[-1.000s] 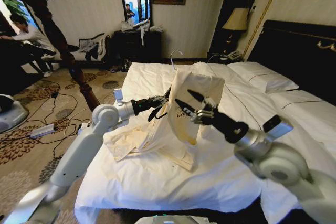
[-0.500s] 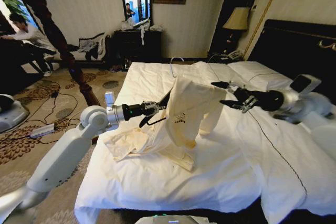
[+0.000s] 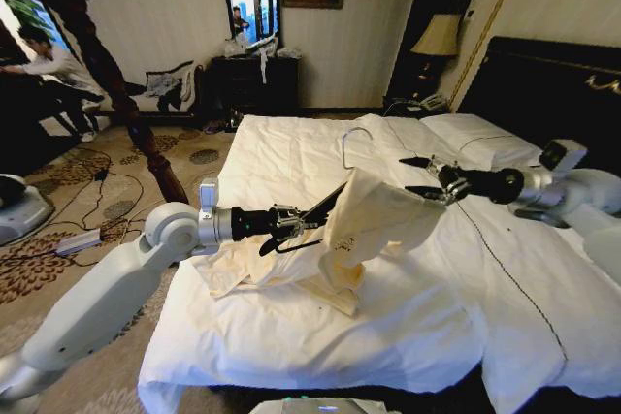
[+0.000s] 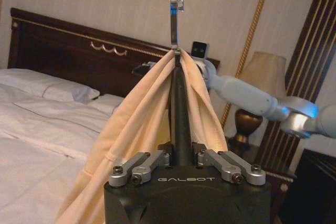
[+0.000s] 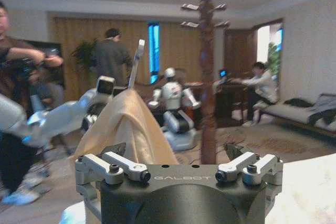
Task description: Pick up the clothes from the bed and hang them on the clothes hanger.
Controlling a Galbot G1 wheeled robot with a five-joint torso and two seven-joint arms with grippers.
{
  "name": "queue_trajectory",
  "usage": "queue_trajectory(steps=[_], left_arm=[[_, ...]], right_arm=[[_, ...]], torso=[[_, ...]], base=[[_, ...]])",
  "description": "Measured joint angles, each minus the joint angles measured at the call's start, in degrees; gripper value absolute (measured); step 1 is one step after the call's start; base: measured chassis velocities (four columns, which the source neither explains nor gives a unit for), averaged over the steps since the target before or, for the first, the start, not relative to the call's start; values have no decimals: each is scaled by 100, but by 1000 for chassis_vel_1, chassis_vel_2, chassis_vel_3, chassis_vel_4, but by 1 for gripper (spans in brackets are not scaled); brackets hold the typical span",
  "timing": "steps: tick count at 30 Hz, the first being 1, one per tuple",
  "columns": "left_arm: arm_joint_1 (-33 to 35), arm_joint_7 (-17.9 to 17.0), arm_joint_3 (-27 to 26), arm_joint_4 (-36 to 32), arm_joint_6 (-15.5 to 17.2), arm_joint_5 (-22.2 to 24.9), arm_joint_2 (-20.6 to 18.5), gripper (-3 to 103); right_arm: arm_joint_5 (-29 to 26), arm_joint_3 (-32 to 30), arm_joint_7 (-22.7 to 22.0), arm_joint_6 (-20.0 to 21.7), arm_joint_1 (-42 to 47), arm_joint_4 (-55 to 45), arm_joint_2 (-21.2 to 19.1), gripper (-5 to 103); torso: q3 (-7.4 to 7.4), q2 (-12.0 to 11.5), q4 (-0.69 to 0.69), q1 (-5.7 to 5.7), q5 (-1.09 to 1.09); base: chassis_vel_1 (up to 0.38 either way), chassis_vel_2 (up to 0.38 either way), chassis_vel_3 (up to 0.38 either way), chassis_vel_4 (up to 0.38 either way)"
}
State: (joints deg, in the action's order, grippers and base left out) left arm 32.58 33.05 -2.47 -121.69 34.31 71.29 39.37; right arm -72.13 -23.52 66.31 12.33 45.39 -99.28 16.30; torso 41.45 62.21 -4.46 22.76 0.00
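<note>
My left gripper is shut on the lower end of the black clothes hanger, which slants up to its silver hook. In the left wrist view that gripper clamps the hanger's bar below the hook. The cream clothes drape over the hanger, and their lower part trails on the bed. My right gripper is open just beside the draped cloth's upper right edge. In the right wrist view it faces the clothes with nothing between its fingers.
A tall dark coat stand rises left of the bed on the patterned carpet, also seen past the cloth. White pillows and the black headboard lie to the right. Cables cross the floor at left.
My left gripper pushed right and tilted the hanger, so hook and draped clothes shifted right and sank. The right arm swung from the bed's front right back toward the pillows.
</note>
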Motion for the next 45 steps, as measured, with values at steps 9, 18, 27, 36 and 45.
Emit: queue_trajectory(steps=[9, 18, 27, 36, 45], left_arm=[[36, -6, 24, -210, 1, 30, -138, 16], [-103, -22, 227, -138, 2, 0, -29, 16], [-217, -21, 365, -75, 3, -41, 85, 16], [-252, -1, 389, 16, -22, -89, 73, 16], [-280, 32, 384, 110, -74, -150, 61, 16]], right_arm=[[561, 227, 1158, 210, -173, 125, 121, 100], [834, 680, 1511, 253, -602, 314, 362, 94], [990, 749, 1578, 234, -676, 379, 445, 61], [1043, 715, 1561, 233, -641, 378, 512, 27], [1089, 729, 1498, 222, -651, 343, 559, 18]], torso=[[0, 0, -1, 0, 0], [0, 0, 0, 0, -1], [0, 0, 0, 0, -1], [0, 0, 0, 0, -1], [0, 0, 0, 0, -1]], base=[[0, 0, 0, 0], [0, 0, 0, 0], [0, 0, 0, 0], [0, 0, 0, 0], [0, 0, 0, 0]])
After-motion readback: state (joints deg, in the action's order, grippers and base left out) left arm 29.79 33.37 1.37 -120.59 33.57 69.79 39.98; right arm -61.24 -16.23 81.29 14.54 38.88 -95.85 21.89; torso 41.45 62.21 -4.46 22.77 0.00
